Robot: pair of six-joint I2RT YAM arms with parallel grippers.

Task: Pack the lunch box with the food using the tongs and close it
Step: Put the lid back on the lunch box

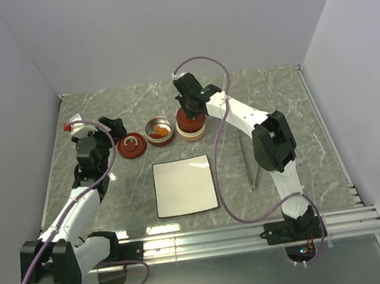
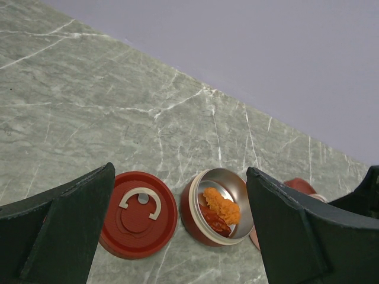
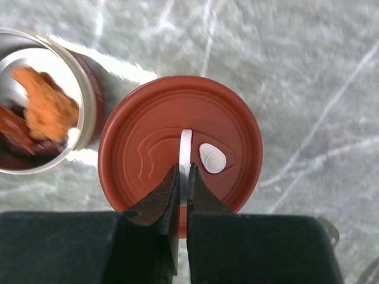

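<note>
The lunch box shows as two round red bowls. The open bowl [image 1: 159,130] [image 2: 218,207] [image 3: 41,100] holds orange and dark red food [image 2: 221,206] [image 3: 44,109]. My right gripper [image 1: 189,106] [image 3: 185,177] is shut on the white handle [image 3: 186,145] of a red lid [image 3: 180,148] that covers the second bowl [image 1: 191,132]; I cannot tell whether the lid is seated. Another red lid [image 1: 131,147] [image 2: 137,214] lies flat left of the open bowl. My left gripper [image 1: 108,125] [image 2: 180,173] hangs open to the left of that lid. The tongs [image 1: 248,166] lie on the table to the right.
A white square plate [image 1: 184,185] lies near the front, with nothing on it. Grey walls close in the marble table at the back and on both sides. A metal rail [image 1: 258,231] runs along the near edge.
</note>
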